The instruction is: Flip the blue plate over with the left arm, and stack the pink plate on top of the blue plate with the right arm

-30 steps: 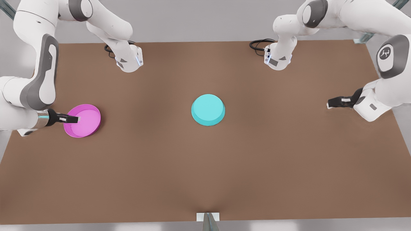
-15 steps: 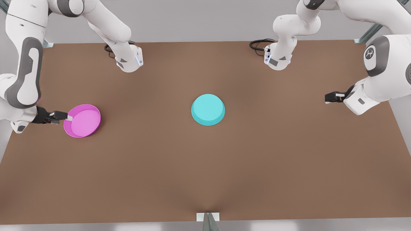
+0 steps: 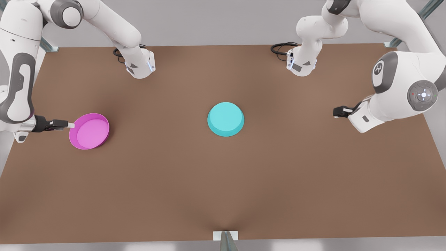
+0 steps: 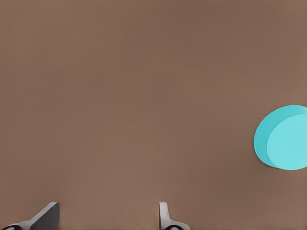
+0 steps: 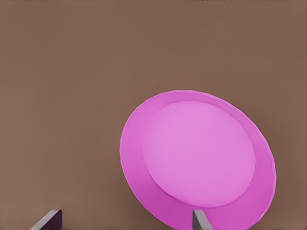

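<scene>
The blue plate (image 3: 225, 119) lies in the middle of the brown table (image 3: 223, 181), flat base up; the left wrist view has the blue plate (image 4: 283, 139) far off to one side. The pink plate (image 3: 89, 131) rests hollow side up at the front view's left. My right gripper (image 3: 71, 124) hovers open just outside that plate's rim. In the right wrist view the pink plate (image 5: 199, 165) lies just ahead of the open right gripper (image 5: 124, 216). My left gripper (image 3: 336, 112) hangs open at the front view's right, well away from the blue plate, with bare table ahead of it (image 4: 108, 212).
Two arm bases (image 3: 139, 66) (image 3: 302, 64) with black cables stand at the table's far edge. A small white bracket (image 3: 225, 236) sits at the middle of the near edge. Open brown table lies between the two plates and in front of them.
The right gripper has drawn back from over the pink plate to just outside its rim. The left gripper has slid toward the table's middle. Neither plate has moved.
</scene>
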You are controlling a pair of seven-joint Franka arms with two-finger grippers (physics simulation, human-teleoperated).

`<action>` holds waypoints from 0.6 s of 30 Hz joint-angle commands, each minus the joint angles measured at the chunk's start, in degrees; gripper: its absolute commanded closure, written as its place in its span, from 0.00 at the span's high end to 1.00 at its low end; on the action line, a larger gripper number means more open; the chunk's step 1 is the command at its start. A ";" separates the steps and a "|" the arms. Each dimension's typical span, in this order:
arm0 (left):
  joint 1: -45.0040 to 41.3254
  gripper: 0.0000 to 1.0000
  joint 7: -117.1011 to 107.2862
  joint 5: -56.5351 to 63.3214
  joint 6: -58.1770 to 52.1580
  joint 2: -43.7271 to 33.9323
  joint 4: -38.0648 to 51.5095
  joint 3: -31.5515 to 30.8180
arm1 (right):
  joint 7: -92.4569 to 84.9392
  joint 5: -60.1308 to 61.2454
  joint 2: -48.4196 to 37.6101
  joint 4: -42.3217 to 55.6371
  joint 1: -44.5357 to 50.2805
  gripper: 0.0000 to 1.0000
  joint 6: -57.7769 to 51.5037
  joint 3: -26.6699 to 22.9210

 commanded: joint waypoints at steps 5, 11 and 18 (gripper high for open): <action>0.02 1.00 0.00 -0.17 0.53 1.09 0.12 -0.88 | -0.18 0.00 0.00 -2.64 -0.54 1.00 5.28 0.00; 0.10 1.00 0.09 -0.17 1.32 1.53 0.12 -0.88 | -0.79 -0.09 1.23 -4.31 -0.89 1.00 8.44 -0.09; 0.10 1.00 0.09 -0.17 2.11 1.88 0.12 -0.88 | -4.31 -0.26 3.34 -6.33 -1.94 1.00 13.01 -0.09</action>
